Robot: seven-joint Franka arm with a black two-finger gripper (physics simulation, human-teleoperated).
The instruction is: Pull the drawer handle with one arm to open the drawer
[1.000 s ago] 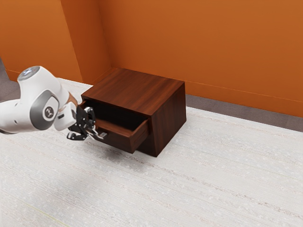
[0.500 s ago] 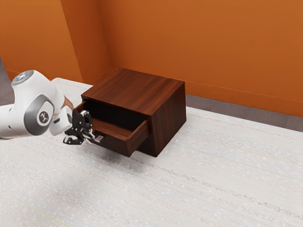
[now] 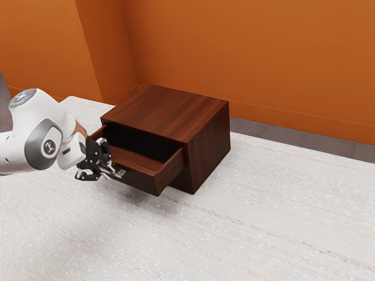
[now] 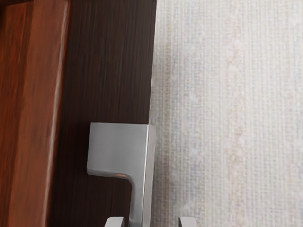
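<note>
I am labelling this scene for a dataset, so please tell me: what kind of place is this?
Probably a bare simulated room. Plain orange walls meet in a corner, a pale floor runs beneath, and a dark wooden cabinet stands there with its drawer partly open.

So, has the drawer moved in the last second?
Yes. The drawer has slid further out of the cabinet, toward the exterior view's left.

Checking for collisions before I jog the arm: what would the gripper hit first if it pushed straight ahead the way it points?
Most likely the drawer handle, right at the gripper, with the drawer front just behind it.
</note>
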